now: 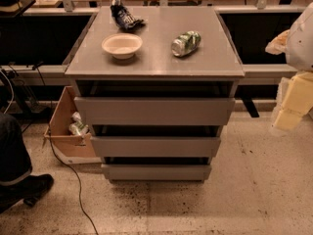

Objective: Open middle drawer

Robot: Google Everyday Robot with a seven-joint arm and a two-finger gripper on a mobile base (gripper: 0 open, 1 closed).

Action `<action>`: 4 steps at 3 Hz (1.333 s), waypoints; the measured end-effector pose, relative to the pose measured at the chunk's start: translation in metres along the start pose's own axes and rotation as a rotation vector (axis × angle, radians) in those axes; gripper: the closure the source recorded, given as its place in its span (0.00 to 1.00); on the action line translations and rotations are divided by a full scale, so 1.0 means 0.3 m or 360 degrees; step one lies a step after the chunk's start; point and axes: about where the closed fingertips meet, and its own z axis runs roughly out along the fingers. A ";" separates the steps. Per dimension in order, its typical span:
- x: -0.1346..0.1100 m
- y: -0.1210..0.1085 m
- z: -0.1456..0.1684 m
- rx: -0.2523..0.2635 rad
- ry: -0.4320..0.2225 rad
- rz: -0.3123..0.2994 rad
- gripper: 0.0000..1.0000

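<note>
The grey cabinet [154, 65] stands in the middle of the camera view with three flat, handleless drawer fronts. The middle drawer [155, 146] is the second front, with a dark gap above it, and it lines up with the others. The upper drawer [154, 111] and the lowest drawer [156, 172] sit above and below it. My arm's white and yellowish parts show at the right edge. My gripper [287, 112] hangs there, to the right of the cabinet at about the height of the upper drawer, touching nothing.
On the cabinet top lie a white bowl [122, 45], a green can on its side [186, 43] and a dark packet [125, 16]. A cardboard box [66, 131] with cans stands left of the cabinet. A cable [73, 180] and a person's leg and shoe [22, 180] are at the left.
</note>
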 end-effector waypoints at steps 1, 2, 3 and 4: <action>-0.002 0.000 -0.001 0.0009 -0.0005 -0.0001 0.00; 0.013 -0.005 0.071 0.0014 -0.0060 0.0011 0.00; 0.056 -0.019 0.271 -0.0038 -0.0150 0.0060 0.00; 0.079 -0.022 0.521 -0.0120 -0.0246 0.0105 0.00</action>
